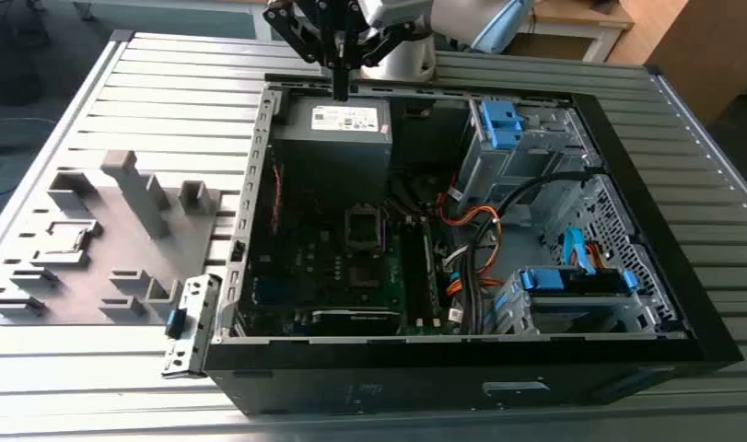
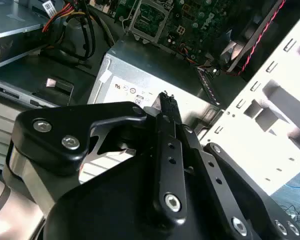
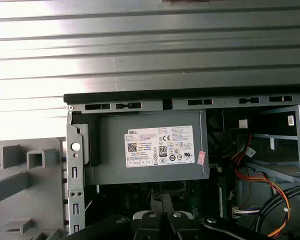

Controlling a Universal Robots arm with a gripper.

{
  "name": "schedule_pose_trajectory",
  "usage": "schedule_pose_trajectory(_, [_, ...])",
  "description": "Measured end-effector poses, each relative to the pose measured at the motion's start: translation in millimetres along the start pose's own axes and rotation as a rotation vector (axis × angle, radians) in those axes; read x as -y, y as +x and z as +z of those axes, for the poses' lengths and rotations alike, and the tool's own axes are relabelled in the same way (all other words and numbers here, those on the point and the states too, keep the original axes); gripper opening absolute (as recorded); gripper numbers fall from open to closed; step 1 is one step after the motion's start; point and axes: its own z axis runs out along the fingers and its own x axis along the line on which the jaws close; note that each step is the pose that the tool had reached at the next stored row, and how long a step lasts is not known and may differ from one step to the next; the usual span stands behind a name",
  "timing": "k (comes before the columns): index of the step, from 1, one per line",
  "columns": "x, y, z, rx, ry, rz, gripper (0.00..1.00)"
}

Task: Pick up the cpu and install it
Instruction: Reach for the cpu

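My gripper (image 1: 340, 90) hangs over the back edge of the open computer case (image 1: 668, 304), just above the grey power supply box with the white label (image 1: 336, 138). In the second wrist view the two black fingers (image 2: 166, 107) are pressed together, and I see nothing between them. The black socket frame (image 1: 363, 227) lies on the motherboard in the middle of the case, well forward of the gripper. I cannot make out the cpu in any view.
A grey moulded fixture (image 1: 103, 239) with blocks and recesses sits on the ribbed table (image 1: 164, 83) at the exterior view's left. Inside the case are orange and black cables (image 1: 472, 230), blue drive brackets (image 1: 498, 124) and a drive cage (image 1: 570, 295).
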Motion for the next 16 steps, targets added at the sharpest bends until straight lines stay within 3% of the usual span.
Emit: schedule_pose_trajectory(16, [0.2,3.0,-0.1,0.0011,-0.0001,0.0,0.11])
